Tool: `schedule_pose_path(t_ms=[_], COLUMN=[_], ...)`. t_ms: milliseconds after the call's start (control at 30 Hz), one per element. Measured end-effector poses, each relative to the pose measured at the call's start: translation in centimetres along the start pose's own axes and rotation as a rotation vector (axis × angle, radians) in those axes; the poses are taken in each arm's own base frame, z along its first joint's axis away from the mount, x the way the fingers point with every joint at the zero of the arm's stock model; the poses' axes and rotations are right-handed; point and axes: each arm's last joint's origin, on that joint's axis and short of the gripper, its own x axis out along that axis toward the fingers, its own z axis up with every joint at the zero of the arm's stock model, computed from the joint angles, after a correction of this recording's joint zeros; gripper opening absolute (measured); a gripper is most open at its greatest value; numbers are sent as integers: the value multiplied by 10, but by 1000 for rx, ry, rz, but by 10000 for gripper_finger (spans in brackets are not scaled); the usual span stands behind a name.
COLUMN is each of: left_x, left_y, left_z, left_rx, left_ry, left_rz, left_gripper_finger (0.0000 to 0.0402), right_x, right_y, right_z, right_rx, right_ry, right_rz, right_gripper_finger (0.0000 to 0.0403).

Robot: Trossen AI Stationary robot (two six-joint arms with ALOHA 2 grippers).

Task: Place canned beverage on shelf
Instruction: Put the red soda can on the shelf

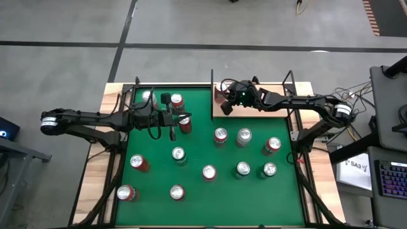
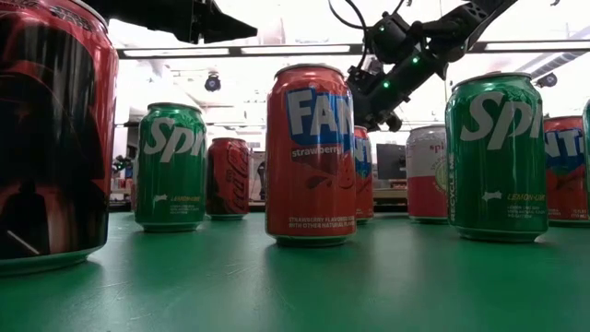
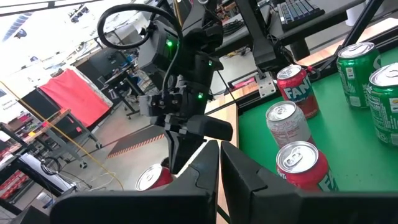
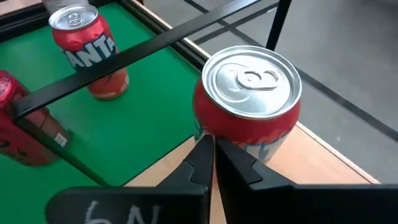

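The green felt tabletop (image 1: 203,191) fills most of the high view, with many cans standing on it in loose rows toward the near side. At its far right corner sits the shelf (image 1: 254,109), a small pale wooden board edged with thin black rods (image 4: 143,46). One red canned beverage (image 4: 249,99) stands upright on that board, close to the board's left edge where wood meets felt; in the high view it shows at the shelf's far left (image 1: 220,93).

The right arm reaches in from the right across the shelf. The right gripper (image 4: 211,158) sits just beside that can with its fingers pressed together, clenched on nothing; the tips point at the can's lower side, and whether they touch it cannot be told.

The left arm stretches in from the left over the far left part of the felt. The left gripper (image 3: 219,163) is likewise clenched and empty, hovering among red cans (image 1: 185,124) there. A red Fanta can (image 4: 84,40) stands on the felt beyond the shelf's rod.
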Motion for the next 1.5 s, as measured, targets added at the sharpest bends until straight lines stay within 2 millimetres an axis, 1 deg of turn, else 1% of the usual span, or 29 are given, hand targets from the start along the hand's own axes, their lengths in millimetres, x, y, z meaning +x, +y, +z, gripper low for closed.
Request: schedule_pose_path(t_ms=[233, 467, 667, 900, 1167, 1500], left_x=[0, 0, 0, 0, 0, 0], left_y=[0, 0, 0, 0, 0, 0], left_z=[0, 0, 0, 0, 0, 0], left_rx=[0, 0, 4, 4, 4, 4], left_ry=[0, 0, -1, -1, 0, 0], left_rz=[0, 0, 0, 0, 0, 0], left_gripper_finger=[0, 0, 0, 0, 0, 0], right_x=[0, 2, 12, 23, 23, 24], right_y=[1, -2, -8, -7, -8, -19], right_z=[-1, 5, 1, -4, -3, 3], right_rx=[25, 14, 14, 11, 21, 35], right_ry=[10, -50, -45, -41, -51, -101], right_rz=[33, 29, 13, 9, 3, -20], right_gripper_finger=[9, 9, 9, 9, 9, 9])
